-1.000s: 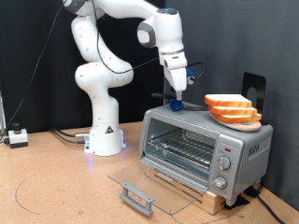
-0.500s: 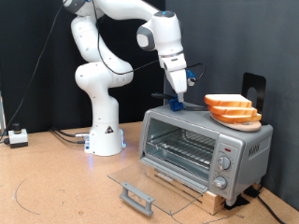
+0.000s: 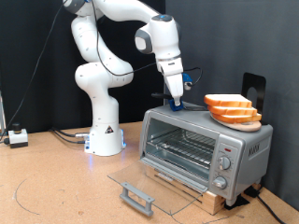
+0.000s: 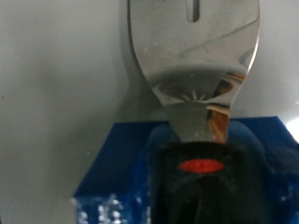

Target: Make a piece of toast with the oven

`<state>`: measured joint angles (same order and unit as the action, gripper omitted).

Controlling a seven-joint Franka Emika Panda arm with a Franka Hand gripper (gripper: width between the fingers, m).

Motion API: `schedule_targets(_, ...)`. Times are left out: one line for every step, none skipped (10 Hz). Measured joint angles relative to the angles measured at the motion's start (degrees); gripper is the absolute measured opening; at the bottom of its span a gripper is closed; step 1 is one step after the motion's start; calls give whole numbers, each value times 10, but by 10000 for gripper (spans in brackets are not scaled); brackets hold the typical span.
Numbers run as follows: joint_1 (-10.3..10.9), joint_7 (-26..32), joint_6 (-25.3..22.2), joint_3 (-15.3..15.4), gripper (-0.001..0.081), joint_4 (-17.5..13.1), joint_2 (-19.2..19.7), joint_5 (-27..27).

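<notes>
The silver oven (image 3: 201,149) stands at the exterior view's right with its glass door (image 3: 154,179) folded down flat, the grey bar handle (image 3: 136,197) in front and the wire rack (image 3: 182,147) bare. Slices of bread (image 3: 230,103) lie stacked on a wooden board (image 3: 238,120) on the oven's top. My gripper (image 3: 176,101) hangs just above the oven top, to the left of the bread. The wrist view shows a spatula close up: a shiny metal blade (image 4: 194,56), a black handle (image 4: 198,182) and a blue block (image 4: 112,173). My fingers do not show there.
The arm's white base (image 3: 105,131) stands left of the oven. Cables and a small white box (image 3: 18,137) lie at the left. A black stand (image 3: 253,90) rises behind the bread. The oven's knobs (image 3: 222,164) are on its right panel.
My gripper has shifted slightly down above the oven top. The bread, the oven and its door have not moved.
</notes>
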<state>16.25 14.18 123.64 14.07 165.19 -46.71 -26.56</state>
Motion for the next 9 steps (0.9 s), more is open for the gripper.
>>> schedule_targets(0, 2, 5, -1, 811, 0, 0, -3)
schedule_targets(0, 7, 6, -2, 811, 0, 0, -8)
schedule_targets(0, 12, 5, -3, 811, 1, 0, -9)
schedule_targets(0, 13, 3, -3, 811, 2, 0, -10)
schedule_targets(0, 14, 3, -3, 811, 3, 0, -10)
schedule_targets(0, 15, 3, -3, 811, 6, 0, -10)
schedule_targets(0, 20, 9, -1, 811, 8, -1, -10)
schedule_targets(1, 27, 22, 2, 811, 12, -3, -10)
schedule_targets(4, 31, 39, 4, 811, 17, -7, -10)
